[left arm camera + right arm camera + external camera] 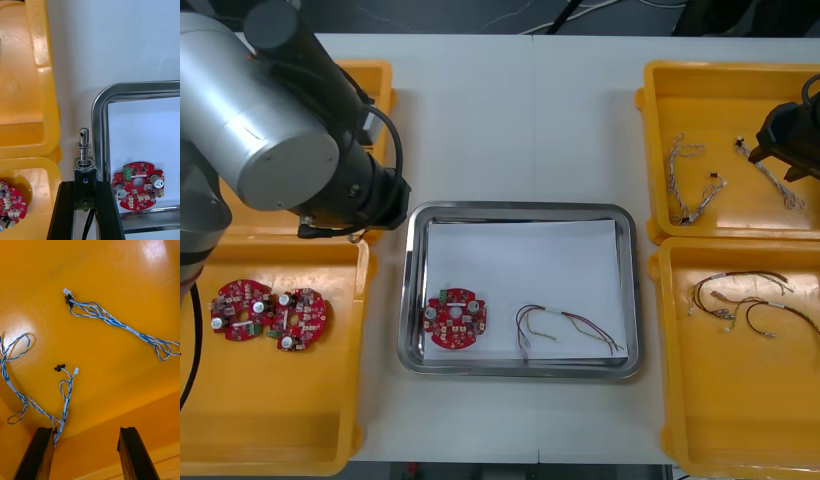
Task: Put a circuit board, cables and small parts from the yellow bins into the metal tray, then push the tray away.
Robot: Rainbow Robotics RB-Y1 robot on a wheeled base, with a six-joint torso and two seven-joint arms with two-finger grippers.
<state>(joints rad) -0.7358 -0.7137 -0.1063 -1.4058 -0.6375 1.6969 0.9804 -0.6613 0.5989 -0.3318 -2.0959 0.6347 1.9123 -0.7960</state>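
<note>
My left gripper [85, 204] is shut on a small metal part [84, 157] with a spring and a black lead. It hangs over the table strip between the left yellow bins and the metal tray [520, 211], close to the tray's rim [98, 112]. Inside the tray lie a red circuit board [457, 318] and a red and yellow cable [566, 328]. My right gripper [788, 140] hovers open above the far right bin [725, 80]. Twisted blue and white cables [112, 319] lie below its fingers [37, 453], which hold nothing.
The near left bin [270, 400] holds two more circuit boards [240, 308]. Several dark cables [745, 300] lie in the near right bin. The left arm [280, 120] covers most of the far left bin. White paper lines the tray floor.
</note>
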